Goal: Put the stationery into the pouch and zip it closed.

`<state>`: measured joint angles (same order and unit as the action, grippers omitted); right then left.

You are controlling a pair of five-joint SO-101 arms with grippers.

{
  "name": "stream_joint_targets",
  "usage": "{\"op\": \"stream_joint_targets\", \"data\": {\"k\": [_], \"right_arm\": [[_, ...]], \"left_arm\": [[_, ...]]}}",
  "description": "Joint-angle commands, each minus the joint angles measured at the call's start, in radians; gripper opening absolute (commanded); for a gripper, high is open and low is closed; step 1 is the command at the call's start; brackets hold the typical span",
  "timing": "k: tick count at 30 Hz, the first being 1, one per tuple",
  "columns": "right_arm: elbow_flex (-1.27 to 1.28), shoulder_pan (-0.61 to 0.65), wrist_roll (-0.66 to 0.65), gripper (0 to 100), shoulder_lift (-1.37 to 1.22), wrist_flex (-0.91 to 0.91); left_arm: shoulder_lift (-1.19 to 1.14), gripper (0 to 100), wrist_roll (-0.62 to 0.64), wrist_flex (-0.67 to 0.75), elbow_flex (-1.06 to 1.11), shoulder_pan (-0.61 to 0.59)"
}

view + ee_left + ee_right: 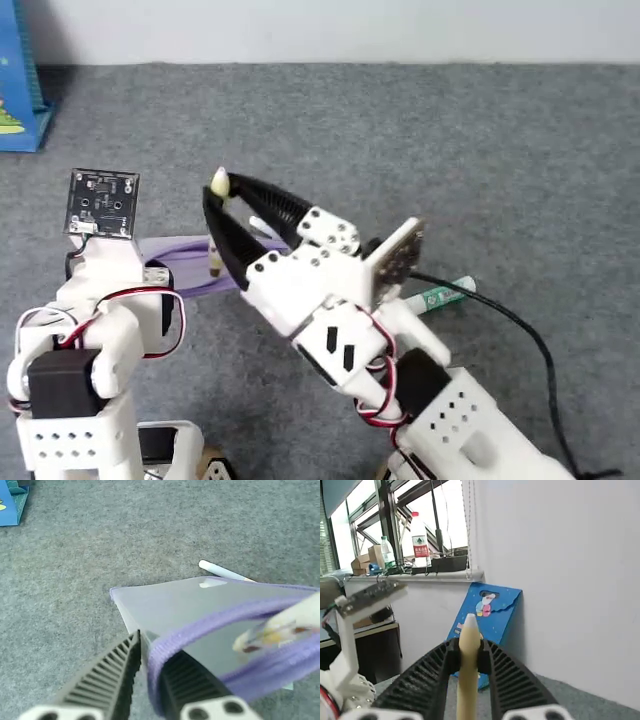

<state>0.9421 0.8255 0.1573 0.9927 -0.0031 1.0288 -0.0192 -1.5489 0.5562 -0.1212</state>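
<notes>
light: bright, even | source: window [427,515] daylight | shadows: soft, faint

The pouch [178,258] lies middle left in the high view, with a pen [213,258] standing over it. A marker [440,296] lies right of centre.

A grey felt-like table top [480,150] carries a blue box [18,90] at the upper left of the high view and a purple pouch [180,255] at left centre. A green-labelled pen [440,296] lies right of centre beside a black cable [530,335]. A white pen [220,571] seems to lie just beyond the pouch.
</notes>
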Motion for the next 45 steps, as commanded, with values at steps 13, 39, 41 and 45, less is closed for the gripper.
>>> {"op": "stream_joint_targets", "data": {"k": [13,39,41,45], "right_arm": [[-0.083,-0.044,0.006,19.2,0.096,0.278],[-0.137,-0.858,0.186,16.9,-0.36,1.038],[-0.137,-0.874,0.199,16.9,-0.433,0.998],[-0.138,-0.886,0.235,16.9,-0.561,0.94]], "left_arm": [[-0.018,1,0.011,-0.005,-0.035,0.002],[-0.017,1,0.011,-0.017,-0.035,0.002],[-0.017,1,0.011,-0.017,-0.035,0.002],[-0.017,1,0.011,-0.017,-0.035,0.002]]}}
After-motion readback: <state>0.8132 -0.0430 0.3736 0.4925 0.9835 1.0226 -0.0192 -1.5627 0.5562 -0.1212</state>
